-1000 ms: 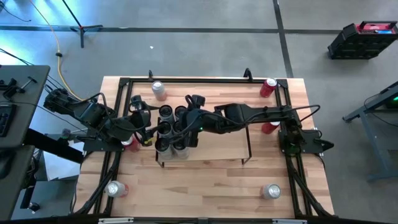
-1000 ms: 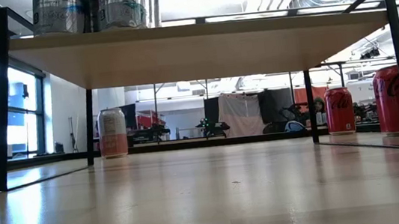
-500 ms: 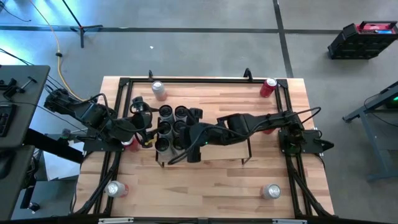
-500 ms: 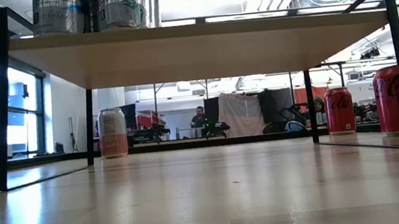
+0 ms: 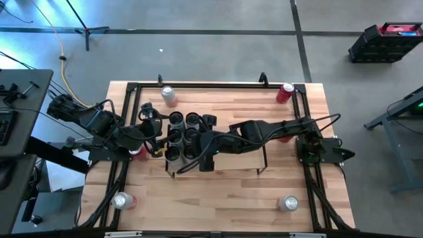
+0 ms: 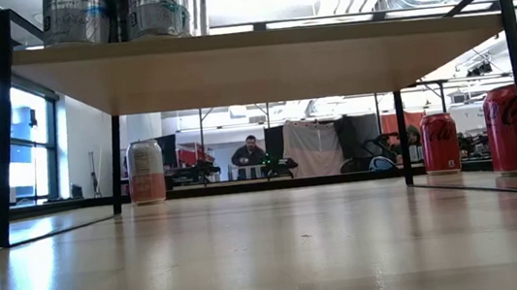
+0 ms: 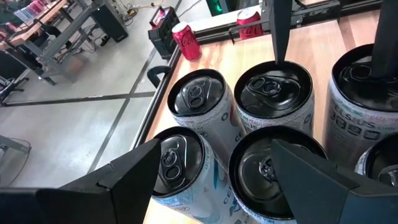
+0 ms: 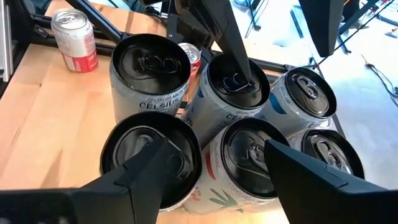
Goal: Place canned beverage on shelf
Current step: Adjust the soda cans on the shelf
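The shelf, a light-wood board on thin black wire end frames, stands mid-table. Several silver cans stand upright in a cluster on its left end, their bases on the board. They also show as cans in the left wrist view and cans in the right wrist view. My left gripper hovers open over the cluster from the table's left. My right gripper hovers open over the cluster's near side, coming from the right. Neither has a can between its fingers.
Loose cans stand on the table: a pale one far left, a red one far right, and others near left and near right. A red can sits under my left arm. A person shows in the room behind.
My right gripper has swung toward the table's near edge, from above the middle of the can cluster to its near side, staying open. The cans have not moved. My left gripper has kept still.
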